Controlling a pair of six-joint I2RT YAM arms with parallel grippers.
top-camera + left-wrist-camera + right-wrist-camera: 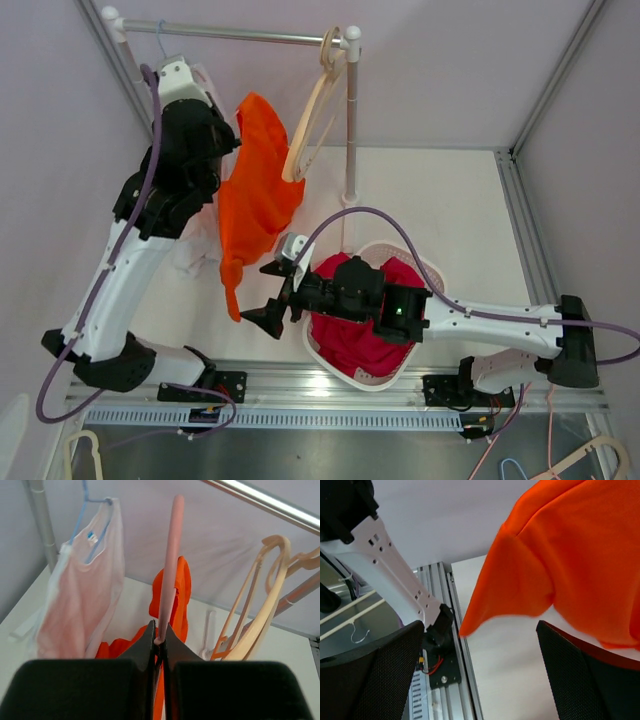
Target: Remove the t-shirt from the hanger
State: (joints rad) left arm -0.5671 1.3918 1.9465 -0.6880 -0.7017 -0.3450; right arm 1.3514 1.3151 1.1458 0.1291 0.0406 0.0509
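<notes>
orange t-shirt (pixel 255 190) hangs just ahead of wide-open r jaws; l jaws clamp pink hanger (pixel 170 565).

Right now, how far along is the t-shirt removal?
Done: the left gripper is shut on the pink hanger. In hand: the open right gripper sits by the lower edge of the orange t-shirt, holding nothing. Remaining: grip the shirt and pull it off; it still hangs there.
</notes>
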